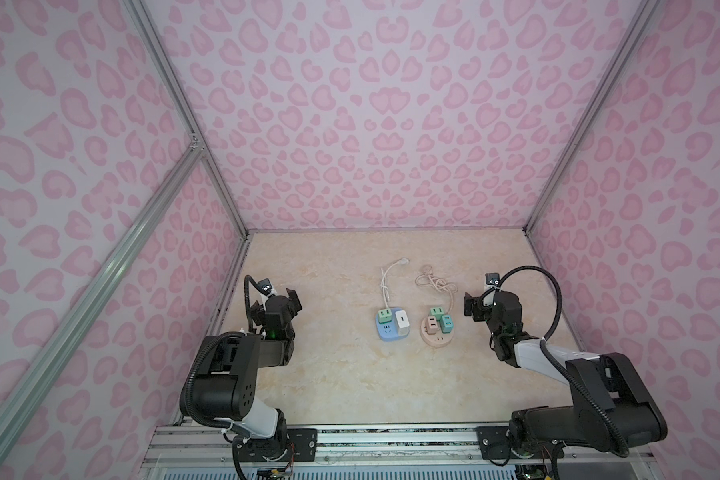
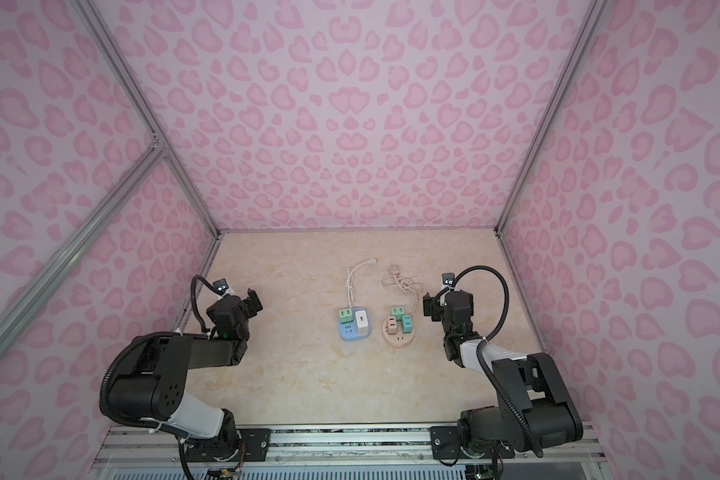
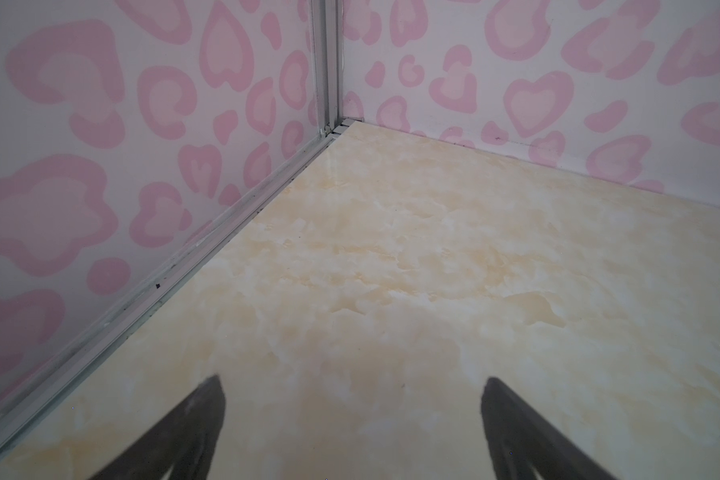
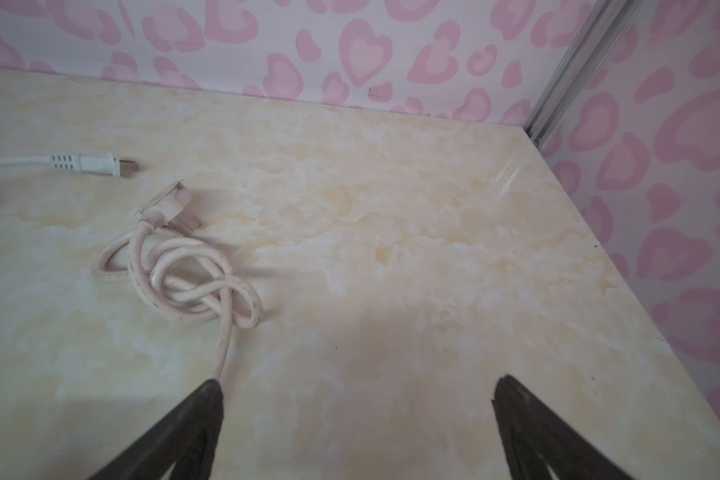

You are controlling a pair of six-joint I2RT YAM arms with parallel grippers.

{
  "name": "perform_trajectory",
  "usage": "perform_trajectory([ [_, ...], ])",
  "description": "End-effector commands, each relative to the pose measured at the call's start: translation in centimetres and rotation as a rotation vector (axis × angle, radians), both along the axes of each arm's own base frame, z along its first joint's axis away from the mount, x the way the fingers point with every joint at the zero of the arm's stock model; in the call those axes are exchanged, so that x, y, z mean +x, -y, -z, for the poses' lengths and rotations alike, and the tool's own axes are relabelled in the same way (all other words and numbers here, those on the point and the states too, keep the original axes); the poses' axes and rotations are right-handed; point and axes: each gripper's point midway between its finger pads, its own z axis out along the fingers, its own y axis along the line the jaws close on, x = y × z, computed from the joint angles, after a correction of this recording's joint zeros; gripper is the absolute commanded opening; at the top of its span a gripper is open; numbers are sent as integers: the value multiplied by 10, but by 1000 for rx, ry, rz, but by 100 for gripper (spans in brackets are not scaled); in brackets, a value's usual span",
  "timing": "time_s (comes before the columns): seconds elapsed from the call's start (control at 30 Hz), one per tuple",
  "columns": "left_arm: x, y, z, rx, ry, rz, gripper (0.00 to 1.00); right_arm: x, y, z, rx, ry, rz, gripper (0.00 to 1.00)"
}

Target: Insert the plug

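Two sockets sit mid-table in both top views. A blue socket block (image 1: 387, 332) (image 2: 348, 332) carries a green and a white adapter. Its white cord ends in a loose white plug (image 1: 403, 262) (image 2: 370, 261) (image 4: 100, 164) lying flat. A round pink socket base (image 1: 437, 338) (image 2: 398, 340) holds several small adapters. Its knotted beige cord (image 1: 435, 284) (image 4: 184, 282) ends in a beige plug (image 1: 427, 270) (image 4: 171, 208) on the table. My left gripper (image 1: 294, 301) (image 3: 353, 379) is open, well left of the blue block. My right gripper (image 1: 468, 305) (image 4: 358, 380) is open, right of the pink base, nothing between its fingers.
The marble-patterned tabletop (image 1: 329, 374) is boxed in by pink heart-print walls (image 1: 371, 124) on three sides with aluminium corner posts (image 3: 327, 62). The left wrist view shows only bare table and the back left corner. Both arm bases stand on a rail (image 1: 391, 440) at the front edge.
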Motion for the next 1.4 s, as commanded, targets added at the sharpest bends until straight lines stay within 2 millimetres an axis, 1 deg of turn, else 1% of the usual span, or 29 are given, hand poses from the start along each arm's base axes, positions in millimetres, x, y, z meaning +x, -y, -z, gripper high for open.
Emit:
perform_trajectory([
  [0.0,2,-1,-2,-4,9,-5,98,4,9,-11,32,57,55,100],
  [0.07,2,-1,-2,-3,8,-5,98,8,10,-9,36,31,52,100],
  [0.1,2,-1,-2,-3,9,-5,98,9,12,-6,2,1,57,100],
  [0.13,2,-1,-2,-2,8,-5,98,10,14,-7,-75,-12,39,100],
  [0.17,2,-1,-2,-2,8,-4,98,9,20,-10,-124,-7,60,100],
  [0.2,2,-1,-2,-3,10,-5,98,9,30,-14,-143,24,108,100],
  [0.23,2,-1,-2,-3,8,-5,98,9,39,-18,-126,70,155,100],
  [0.27,2,-1,-3,-2,10,-4,98,9,41,-19,-94,104,154,100],
  [0.3,2,-1,-2,-3,9,-5,98,7,37,-14,-53,110,120,100],
  [0.33,2,-1,-2,-4,9,-6,98,8,34,-4,-47,111,96,100],
  [0.37,2,0,-2,-3,8,-4,98,11,34,1,-49,154,97,100],
  [0.4,2,0,-2,-4,8,-4,98,11,35,-1,-53,208,104,100],
  [0.43,2,0,-2,-4,8,-4,98,10,35,5,-49,121,106,100],
  [0.47,2,-1,-2,-3,8,-6,98,13,36,9,-47,54,105,100],
  [0.5,3,-1,-3,-4,11,-5,98,24,34,8,-38,90,88,100],
  [0.53,2,0,-2,-3,7,-5,98,23,31,10,-53,84,80,100],
  [0.57,2,0,-1,-4,5,-4,98,22,31,13,-53,27,80,100],
  [0.6,2,-1,-1,-4,6,-5,98,23,32,11,-53,36,82,100],
  [0.63,3,0,-2,-5,9,-4,98,24,31,9,-49,92,79,100],
  [0.73,2,-1,-2,-4,9,-4,98,22,32,11,-59,33,92,100],
  [0.83,3,-1,-2,-5,8,-4,98,19,29,6,-75,114,88,100],
  [0.9,3,0,-2,-5,7,-2,98,17,28,6,-100,104,100,100],
  [1.37,4,0,-1,-10,2,3,98,18,29,6,-102,115,106,100],
])
